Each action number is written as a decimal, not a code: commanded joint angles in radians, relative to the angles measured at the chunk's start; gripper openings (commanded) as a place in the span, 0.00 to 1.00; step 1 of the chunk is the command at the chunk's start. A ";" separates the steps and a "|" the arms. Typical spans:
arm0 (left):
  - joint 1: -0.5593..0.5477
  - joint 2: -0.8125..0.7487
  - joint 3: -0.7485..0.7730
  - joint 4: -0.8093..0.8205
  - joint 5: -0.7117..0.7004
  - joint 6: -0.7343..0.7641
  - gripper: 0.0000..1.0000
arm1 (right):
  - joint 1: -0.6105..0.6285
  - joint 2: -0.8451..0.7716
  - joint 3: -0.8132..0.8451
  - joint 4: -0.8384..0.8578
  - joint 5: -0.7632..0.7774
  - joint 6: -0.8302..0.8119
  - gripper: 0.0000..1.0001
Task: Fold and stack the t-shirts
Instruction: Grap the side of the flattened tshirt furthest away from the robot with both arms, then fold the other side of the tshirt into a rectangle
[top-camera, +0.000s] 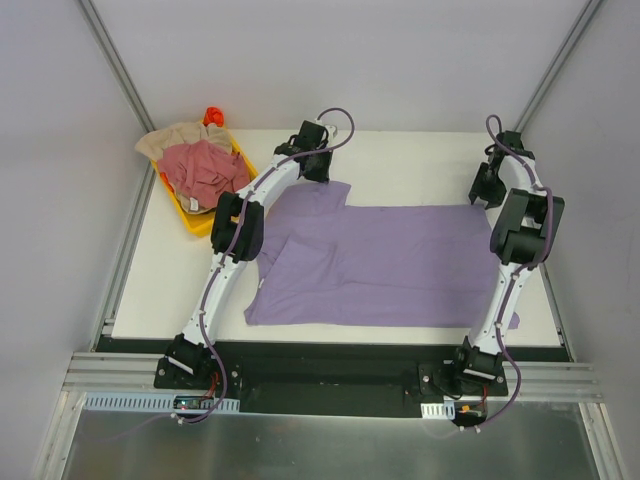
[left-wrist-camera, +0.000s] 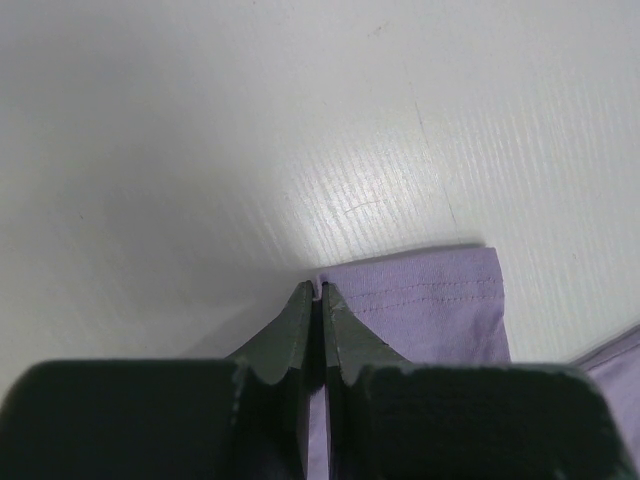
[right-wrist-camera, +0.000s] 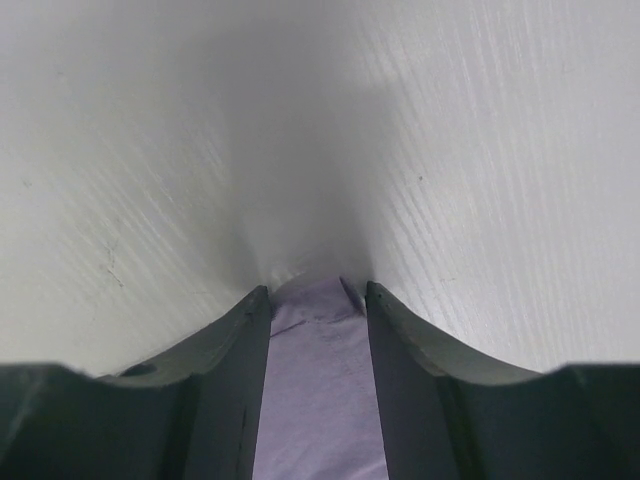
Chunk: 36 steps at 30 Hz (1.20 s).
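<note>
A lavender-purple t-shirt (top-camera: 400, 265) lies spread flat across the white table. My left gripper (top-camera: 318, 162) is at its far left corner. In the left wrist view that gripper (left-wrist-camera: 320, 290) is shut on the stitched hem of the purple cloth (left-wrist-camera: 430, 300). My right gripper (top-camera: 487, 185) is at the shirt's far right corner. In the right wrist view its jaws (right-wrist-camera: 317, 290) stand apart, with a strip of purple cloth (right-wrist-camera: 315, 380) lying between them. A dusty pink-red t-shirt (top-camera: 205, 168) and a beige t-shirt (top-camera: 175, 138) lie crumpled together at the far left.
The pink and beige shirts sit in a yellow tray (top-camera: 197, 222) at the table's far left corner, with a small orange-red object (top-camera: 212, 115) behind it. Grey walls close in the table on the left, right and back.
</note>
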 joint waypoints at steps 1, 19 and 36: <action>0.010 -0.053 -0.012 -0.016 0.030 -0.007 0.00 | -0.004 -0.038 -0.066 -0.026 0.026 -0.011 0.45; 0.007 -0.088 -0.062 0.021 0.024 0.022 0.00 | 0.005 -0.124 -0.162 0.104 -0.034 -0.051 0.01; -0.056 -0.381 -0.400 0.119 -0.011 0.072 0.00 | 0.016 -0.437 -0.491 0.321 -0.146 -0.074 0.01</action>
